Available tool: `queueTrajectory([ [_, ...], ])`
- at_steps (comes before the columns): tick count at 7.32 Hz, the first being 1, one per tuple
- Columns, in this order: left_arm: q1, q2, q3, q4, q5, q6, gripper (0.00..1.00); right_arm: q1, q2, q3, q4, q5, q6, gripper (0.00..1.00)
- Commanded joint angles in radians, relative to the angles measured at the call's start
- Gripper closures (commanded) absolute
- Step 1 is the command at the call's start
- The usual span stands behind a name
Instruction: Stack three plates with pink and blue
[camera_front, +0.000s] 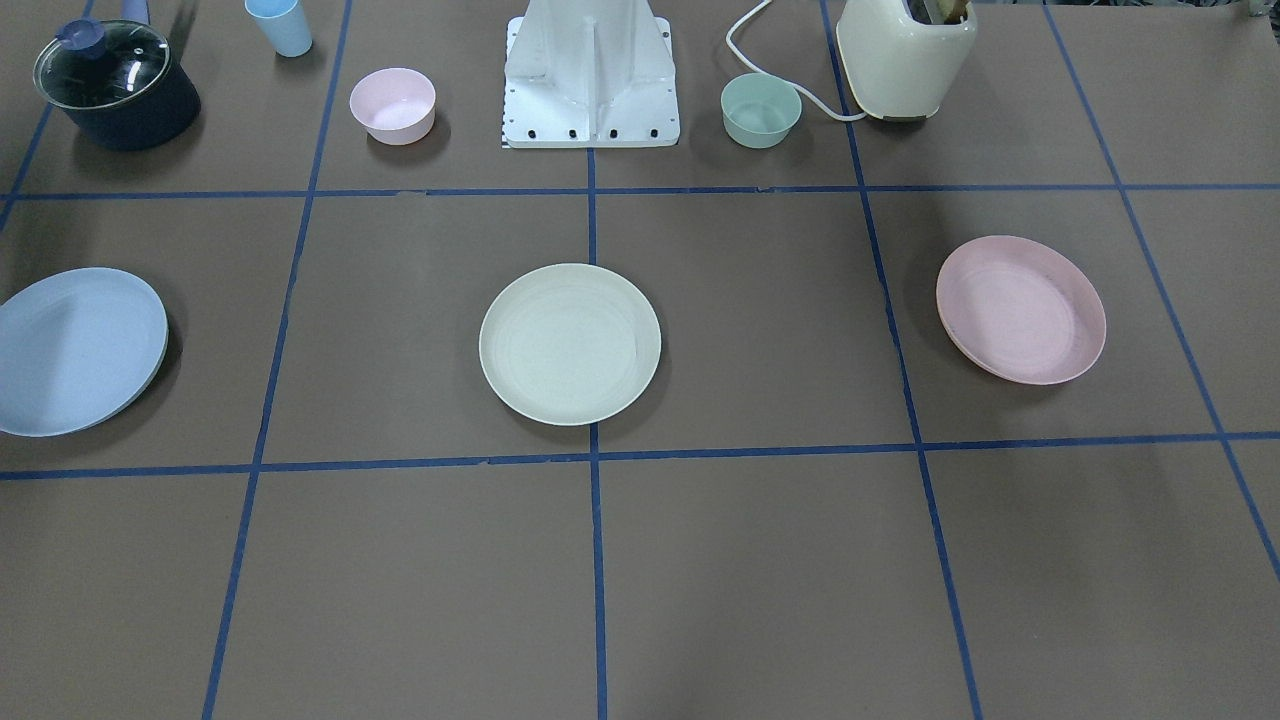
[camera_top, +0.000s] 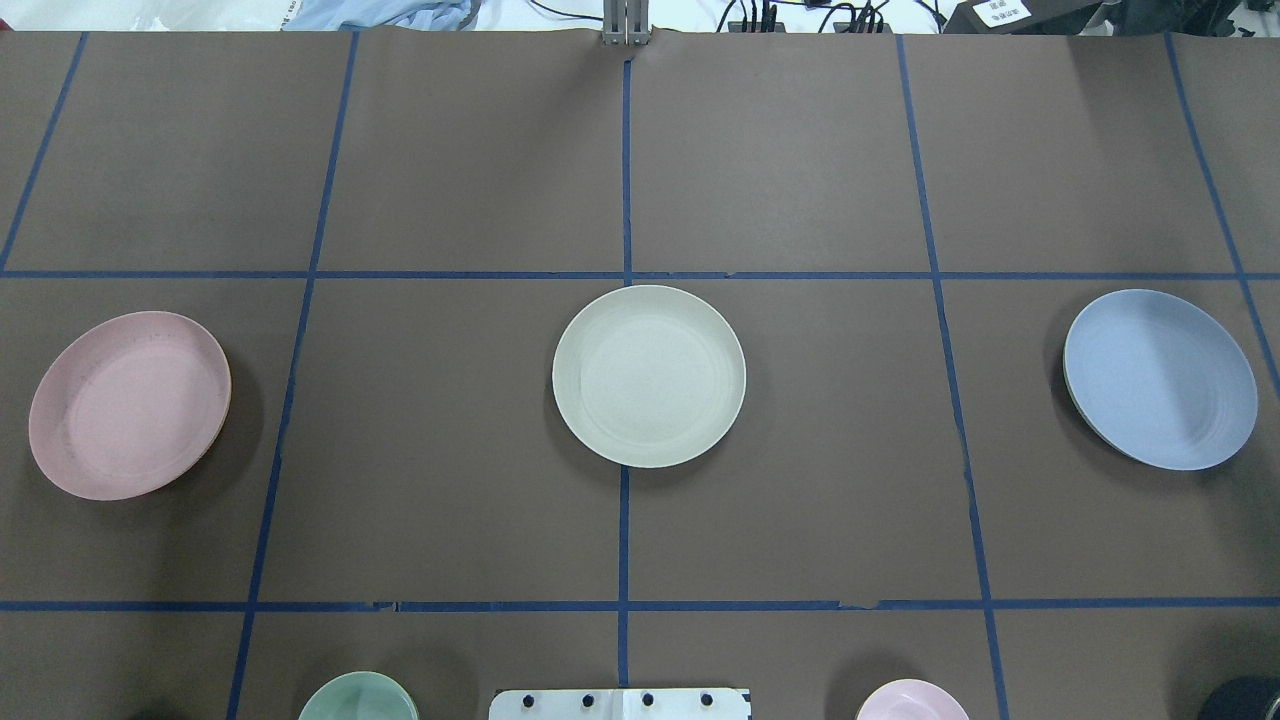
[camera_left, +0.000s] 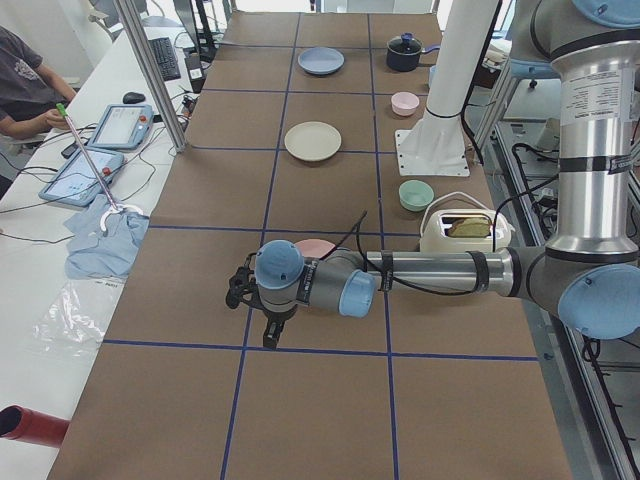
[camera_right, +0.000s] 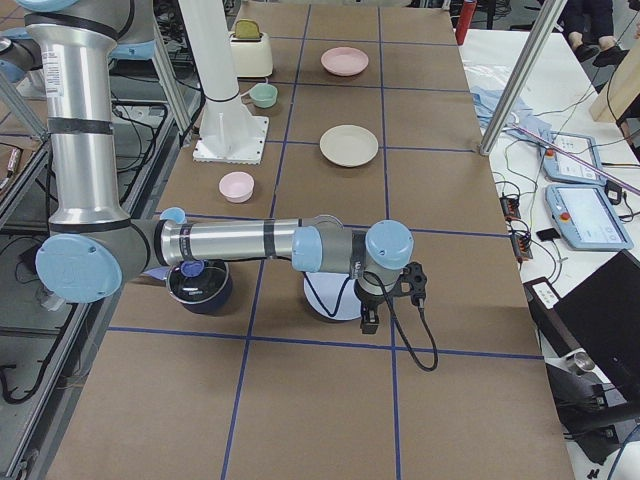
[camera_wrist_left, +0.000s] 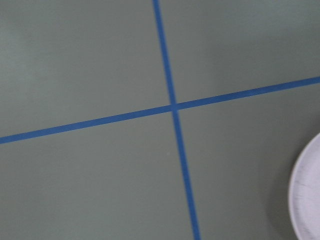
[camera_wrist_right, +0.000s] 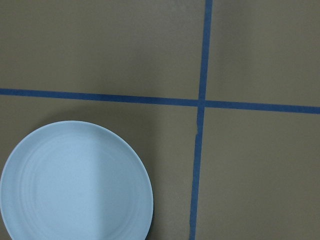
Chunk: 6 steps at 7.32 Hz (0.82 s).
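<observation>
Pink plate (camera_top: 130, 405), cream plate (camera_top: 648, 375), blue plate (camera_top: 1160, 380) well apart; left gripper (camera_left: 268, 340), right gripper (camera_right: 368, 324): openness indiscernible.

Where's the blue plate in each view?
Front-facing: blue plate, left edge.
Overhead: blue plate, right.
Exterior left: blue plate, far end.
Exterior right: blue plate, near, partly hidden.
Left wrist: absent.
Right wrist: blue plate, lower left.
Landmark in the four exterior views: cream plate, table centre.

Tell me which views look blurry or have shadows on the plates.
Left wrist view: soft and slightly blurred, pink plate cropped at the right edge. Right wrist view: sharp, a shadow edge crosses the blue plate. Overhead view: cream plate evenly lit.
</observation>
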Motion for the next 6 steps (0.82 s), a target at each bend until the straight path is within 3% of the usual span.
queueTrajectory([
  [1, 0.089, -0.003, 0.046, -0.136, -0.058, -0.215, 0.00, -0.001, 0.012, -0.006, -0.001, 0.001, -0.001, 0.00],
  [4, 0.251, 0.086, 0.061, -0.550, 0.088, -0.645, 0.00, -0.001, 0.012, -0.004, -0.002, 0.003, 0.000, 0.00],
  [6, 0.388, 0.086, 0.092, -0.678, 0.197, -0.802, 0.01, -0.001, 0.012, -0.004, -0.002, 0.003, 0.000, 0.00],
])
